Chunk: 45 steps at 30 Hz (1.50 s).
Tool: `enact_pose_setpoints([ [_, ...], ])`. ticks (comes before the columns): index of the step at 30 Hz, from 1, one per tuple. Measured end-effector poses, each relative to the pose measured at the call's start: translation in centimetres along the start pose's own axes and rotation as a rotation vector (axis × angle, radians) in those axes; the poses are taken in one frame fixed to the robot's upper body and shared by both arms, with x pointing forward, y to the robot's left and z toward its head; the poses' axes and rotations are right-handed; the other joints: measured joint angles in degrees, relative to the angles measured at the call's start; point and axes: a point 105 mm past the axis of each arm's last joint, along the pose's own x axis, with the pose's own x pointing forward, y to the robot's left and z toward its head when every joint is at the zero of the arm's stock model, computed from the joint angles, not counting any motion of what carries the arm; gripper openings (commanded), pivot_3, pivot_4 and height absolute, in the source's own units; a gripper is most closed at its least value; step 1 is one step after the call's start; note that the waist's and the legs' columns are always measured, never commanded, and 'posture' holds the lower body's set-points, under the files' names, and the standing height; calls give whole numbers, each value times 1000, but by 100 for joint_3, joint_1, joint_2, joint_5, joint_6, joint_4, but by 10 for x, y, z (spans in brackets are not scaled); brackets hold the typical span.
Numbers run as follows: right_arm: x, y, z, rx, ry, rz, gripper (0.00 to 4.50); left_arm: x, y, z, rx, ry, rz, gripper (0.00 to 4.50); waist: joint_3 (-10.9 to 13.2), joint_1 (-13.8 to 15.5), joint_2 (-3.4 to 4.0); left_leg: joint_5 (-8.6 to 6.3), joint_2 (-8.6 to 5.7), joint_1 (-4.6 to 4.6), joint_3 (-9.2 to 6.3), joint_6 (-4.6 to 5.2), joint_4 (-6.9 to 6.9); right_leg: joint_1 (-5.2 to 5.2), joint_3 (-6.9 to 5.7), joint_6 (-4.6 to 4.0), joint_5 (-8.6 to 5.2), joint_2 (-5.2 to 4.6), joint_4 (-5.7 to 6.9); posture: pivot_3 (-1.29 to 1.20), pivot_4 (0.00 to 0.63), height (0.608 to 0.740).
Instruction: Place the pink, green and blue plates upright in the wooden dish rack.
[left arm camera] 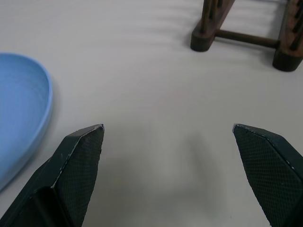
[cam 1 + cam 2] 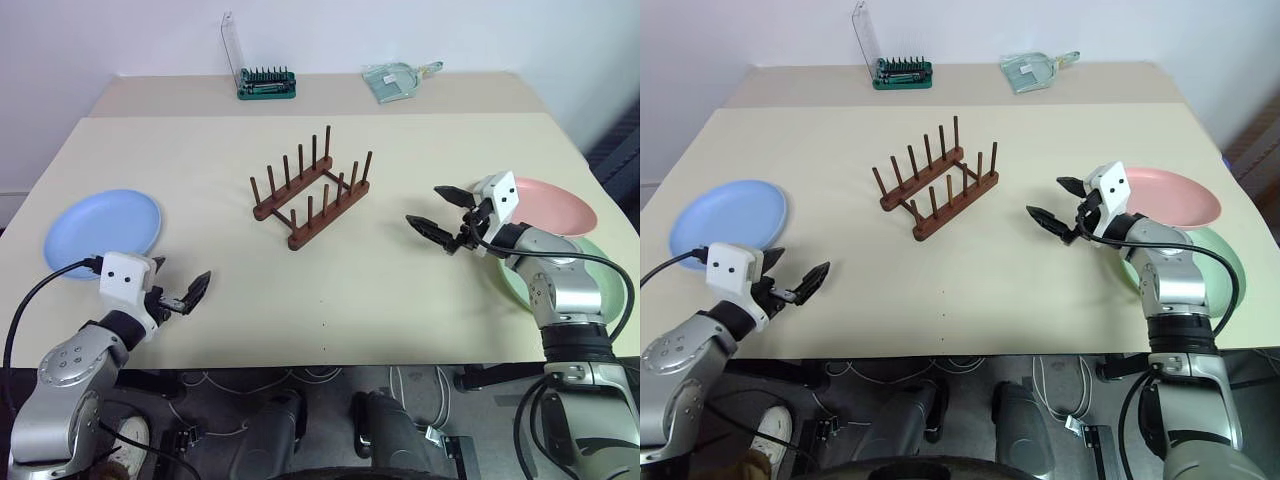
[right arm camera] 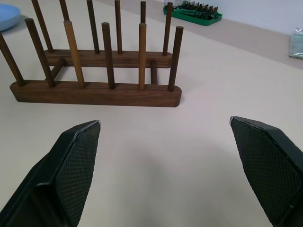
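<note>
On the robot's left the blue plate point(image 2: 102, 230) lies flat near the table's point(image 2: 400, 310) edge, within easy reach of the left arm, which looks like the reason it was set there. Just beside it, toward the near edge, the left gripper point(image 2: 180, 295) hovers over bare tabletop with its two black fingers spread wide and nothing between them; it points toward the middle of the table, not at the plate.

In the centre stands the wooden rack point(image 2: 312, 190), angled across the table, its two rows of pegs upright and every slot free. Its central spot puts it between both arms, so either could feed it. Behind it, at the far edge, sit a green tool holder point(image 2: 266, 84) with a raised clear lid and, further right, a clear packet point(image 2: 395, 80); both are well apart from the work.

On the right, the right gripper point(image 2: 440, 215) is likewise spread and holding nothing, aimed at the rack. Behind it the pink plate point(image 2: 560, 208) lies partly over the green plate point(image 2: 600, 270), stacked at the right edge.

No plate has been racked yet. No brand, label or writing can be read anywhere.
</note>
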Motion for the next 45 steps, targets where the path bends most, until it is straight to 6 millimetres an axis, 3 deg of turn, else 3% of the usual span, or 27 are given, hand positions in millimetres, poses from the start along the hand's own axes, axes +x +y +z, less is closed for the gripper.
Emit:
enact_pose_setpoints([
  [14, -20, 10, 3, 31, 22, 52, 4470, 6, -9, 4, 29, -4, -81, 4500, -1, 15, -2, -2, 1, -2, 2, 1, -1, 1, 0, 1, -2, -1, -3, 0, 150, 735],
  [17, -24, 16, -3, 56, 39, 57, 4470, 11, -19, 2, 27, 5, -136, 4500, -1, 8, -1, -2, 0, -3, 3, 1, 0, 0, 1, 0, -2, -2, -5, 0, 150, 735],
  [22, -26, 32, 3, 59, 24, 85, 4470, 21, -45, -5, 28, 34, -279, 4500, -1, 5, -1, -2, 3, -2, 3, 1, -1, -1, 2, 0, -2, -1, -2, 0, 150, 735],
  [28, -23, 60, 1, 88, 19, 126, 4470, 63, -76, -12, 66, 54, -384, 4500, -1, 18, -2, -2, 0, -3, 3, 2, 3, 0, 2, 3, 0, -2, -4, 0, 150, 735],
  [36, -29, 80, 1, 122, 17, 114, 4470, 113, -101, 2, 100, 4, -481, 4500, -6, 30, 0, -1, -1, -2, 2, 3, 7, 2, -2, 21, 9, -1, 1, 0, 150, 735],
  [39, -31, 94, -4, 154, 18, 115, 4470, 134, -121, 10, 142, -8, -558, 4500, -11, 139, 6, 1, -2, -3, 3, 7, 17, 6, -2, 22, 10, -1, 0, 0, 150, 735],
  [45, -34, 96, -5, 158, 18, 73, 4500, 143, -139, 12, 156, -38, -613, 1629, -12, 152, 5, 0, -2, -2, 10, 21, 17, 7, 2, 28, 11, -3, -2, 0, 150, 735],
])
